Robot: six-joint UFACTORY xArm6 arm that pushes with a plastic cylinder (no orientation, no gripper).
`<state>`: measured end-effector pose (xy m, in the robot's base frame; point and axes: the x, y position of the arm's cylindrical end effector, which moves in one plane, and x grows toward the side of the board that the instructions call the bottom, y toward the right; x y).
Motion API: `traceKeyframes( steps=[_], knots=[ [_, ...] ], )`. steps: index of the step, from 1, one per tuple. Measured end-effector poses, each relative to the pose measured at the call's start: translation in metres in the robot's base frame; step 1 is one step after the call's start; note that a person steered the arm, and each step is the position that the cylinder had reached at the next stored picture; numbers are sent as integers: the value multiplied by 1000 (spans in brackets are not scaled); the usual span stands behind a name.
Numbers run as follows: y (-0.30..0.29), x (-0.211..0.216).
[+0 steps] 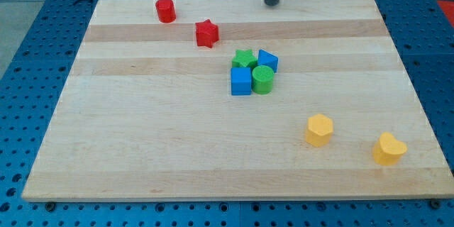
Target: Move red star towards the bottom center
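Moving near the surface's [142, 156] top edge, my tip [272, 3], a bare rod clamped on nothing, is separated from the red star [206, 34], down-left.

Eight blocks on the board [142, 149], all lower in the view than my tip [273, 4] at its top edge.

Left of my tip and slightly lower: red star [206, 34]; beyond it, farther left, red cylinder [165, 10]. Almost straight below my tip, a tight cluster, seemingly touching: green star [244, 59] beside a blue block [267, 60] of unclear shape, with blue cube [241, 81] and green cylinder [263, 80] just under them. Far below and right of my tip, well apart: yellow hexagon [318, 130], then yellow heart [389, 149] nearest the lower right corner.
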<state>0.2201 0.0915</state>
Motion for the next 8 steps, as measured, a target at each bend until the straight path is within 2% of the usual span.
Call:
traceKeyframes(
  steps=[1,2,3,4,5,6,7,8],
  knots=[
    [5,42],
    [-31,81],
    [-103,96],
    [-132,95],
    [-100,88],
    [-92,64],
    [-116,53],
    [-155,81]
  ],
)
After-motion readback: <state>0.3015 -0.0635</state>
